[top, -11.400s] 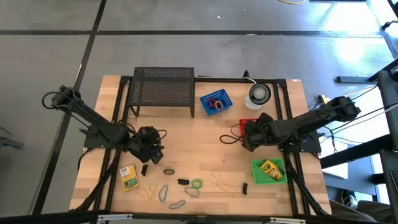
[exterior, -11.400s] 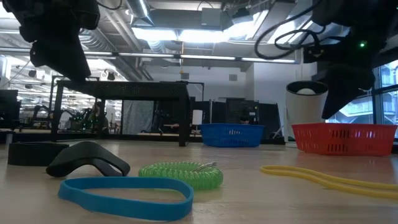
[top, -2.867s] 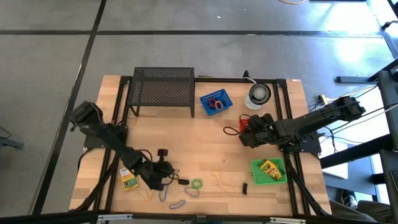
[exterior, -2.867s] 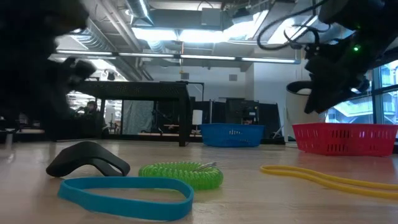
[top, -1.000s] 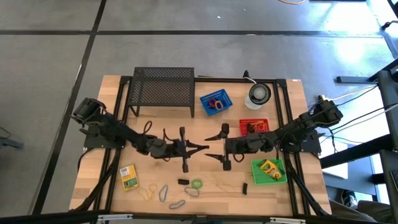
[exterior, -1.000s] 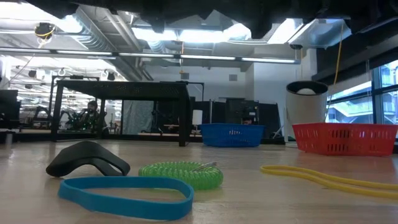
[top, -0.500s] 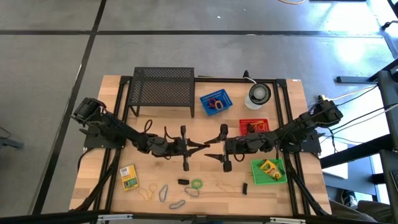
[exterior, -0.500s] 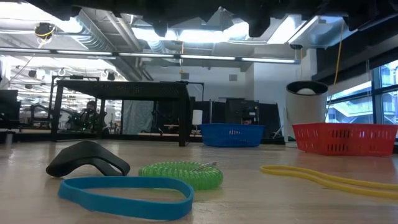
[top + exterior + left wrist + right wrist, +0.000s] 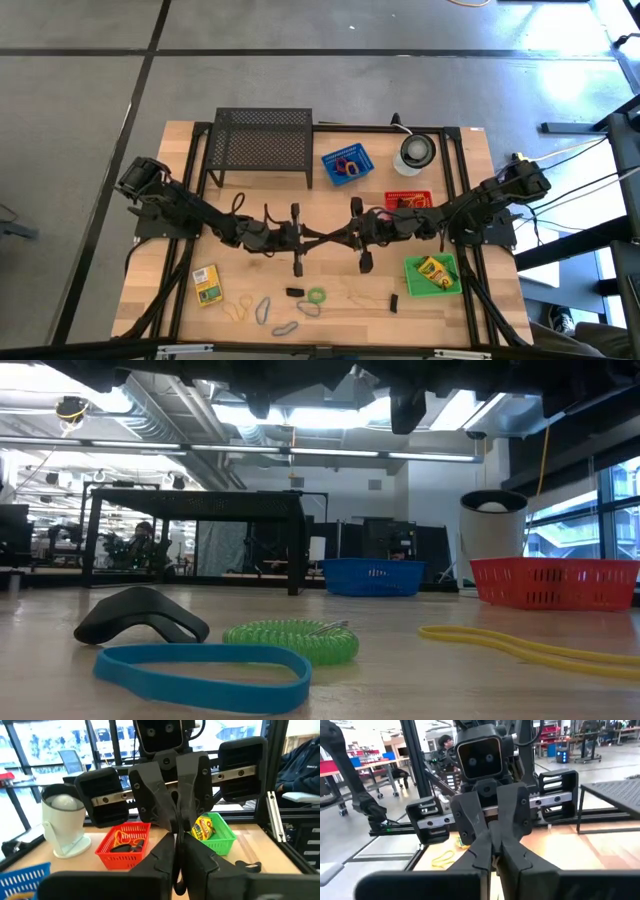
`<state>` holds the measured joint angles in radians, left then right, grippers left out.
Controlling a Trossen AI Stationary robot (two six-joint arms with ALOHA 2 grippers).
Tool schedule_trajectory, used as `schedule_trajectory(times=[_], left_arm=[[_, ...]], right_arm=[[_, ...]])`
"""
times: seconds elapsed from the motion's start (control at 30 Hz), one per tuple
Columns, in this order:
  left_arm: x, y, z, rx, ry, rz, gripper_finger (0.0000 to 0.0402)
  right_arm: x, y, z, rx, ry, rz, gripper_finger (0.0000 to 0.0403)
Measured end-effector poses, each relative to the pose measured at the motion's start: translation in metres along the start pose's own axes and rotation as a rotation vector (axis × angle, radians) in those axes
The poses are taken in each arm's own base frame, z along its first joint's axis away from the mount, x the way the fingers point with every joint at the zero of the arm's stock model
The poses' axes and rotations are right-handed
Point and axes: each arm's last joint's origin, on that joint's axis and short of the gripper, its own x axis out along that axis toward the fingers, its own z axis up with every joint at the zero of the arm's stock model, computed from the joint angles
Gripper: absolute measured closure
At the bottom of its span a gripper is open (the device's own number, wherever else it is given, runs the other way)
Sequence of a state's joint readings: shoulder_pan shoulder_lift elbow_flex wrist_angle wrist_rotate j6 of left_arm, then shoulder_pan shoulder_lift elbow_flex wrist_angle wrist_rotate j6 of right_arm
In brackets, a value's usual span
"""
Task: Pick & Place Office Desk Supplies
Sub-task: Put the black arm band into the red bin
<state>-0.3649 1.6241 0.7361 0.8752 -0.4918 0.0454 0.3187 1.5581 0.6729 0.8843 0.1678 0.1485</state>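
My left gripper and my right gripper meet tip to tip above the table's middle, both level and both shut. In the left wrist view a thin black band shows between the right gripper's fingers. On the near part of the table lie rubber bands, a green coil, a yellow band and black clips. One crayon box lies flat at the near left. Another sits in the green basket. My left gripper comes in level from the table's left, its shut fingertips against the right gripper's tips. The crossed fingers partly hide the black band between them. My right gripper comes in level from the table's right. Its two fingers pinch the black band, held clear of the table.
A black mesh rack stands at the far left. A blue basket, a white-and-dark disc and a red basket sit at the far right. In the low view a blue band and a black clip lie close.
My right gripper has shut from wide open and has gone a little toward the table's left, so that its fingertips now meet those of my left gripper. Nothing on the table has moved.
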Motion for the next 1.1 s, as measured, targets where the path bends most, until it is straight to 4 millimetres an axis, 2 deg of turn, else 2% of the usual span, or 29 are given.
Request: schedule_trajectory(times=[0.23,0.47,0.6,0.77,0.9,1.1], left_arm=[[-0.001,-0.002,-0.003,-0.077,0.031,0.001,0.03],[-0.003,-0.004,-0.009,-0.088,0.089,0.003,0.024],[-0.003,-0.004,-0.014,-0.087,0.132,0.004,0.0232],[-0.004,-0.004,-0.019,-0.127,0.188,0.012,0.0231],[-0.006,-0.003,-0.026,-0.161,0.249,0.025,0.0231],[-0.009,-0.003,-0.037,-0.226,0.356,0.036,0.0231]], right_arm=[[-0.013,-0.005,0.007,0.004,0.134,-0.068,0.0394],[-0.061,-0.013,0.02,0.114,0.418,-0.247,0.0391],[-0.096,-0.019,0.022,0.188,0.586,-0.363,0.0391],[-0.129,-0.029,0.01,0.265,0.777,-0.627,0.0391],[-0.139,-0.034,-0.005,0.332,0.833,-0.782,0.0389],[-0.143,-0.037,-0.023,0.357,0.862,-0.855,0.0386]])
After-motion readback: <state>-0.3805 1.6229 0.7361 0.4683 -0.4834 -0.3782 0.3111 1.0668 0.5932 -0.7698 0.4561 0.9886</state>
